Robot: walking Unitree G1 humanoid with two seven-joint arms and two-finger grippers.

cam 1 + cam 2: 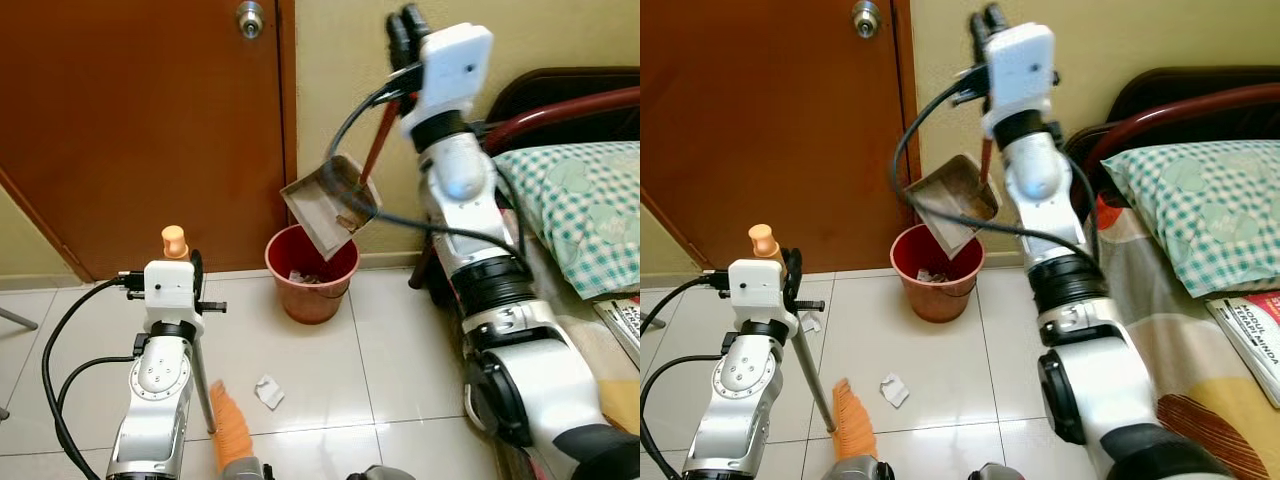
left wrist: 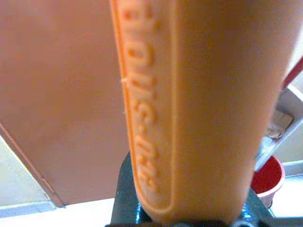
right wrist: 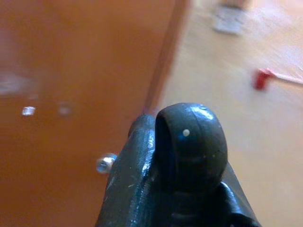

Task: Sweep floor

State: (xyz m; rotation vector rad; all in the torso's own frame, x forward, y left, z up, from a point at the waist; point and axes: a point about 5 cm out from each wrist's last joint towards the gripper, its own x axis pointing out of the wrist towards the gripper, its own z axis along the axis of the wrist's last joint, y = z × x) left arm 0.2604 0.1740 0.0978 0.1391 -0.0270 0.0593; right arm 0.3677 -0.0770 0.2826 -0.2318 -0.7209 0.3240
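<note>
Bedroom corner with a brown door, white tile floor, and the dustpan tipped over the bin.

Right gripper is raised high, fingers clamped on the dustpan's red handle, so the pan hangs tilted just above the red bucket, which has scraps in it. Left gripper is closed around the broom's orange handle; its orange bristles sit on the tiles down low. One crumpled paper scrap lies just beside the bristles. Bed with a green checked pillow is off to the right.
</note>
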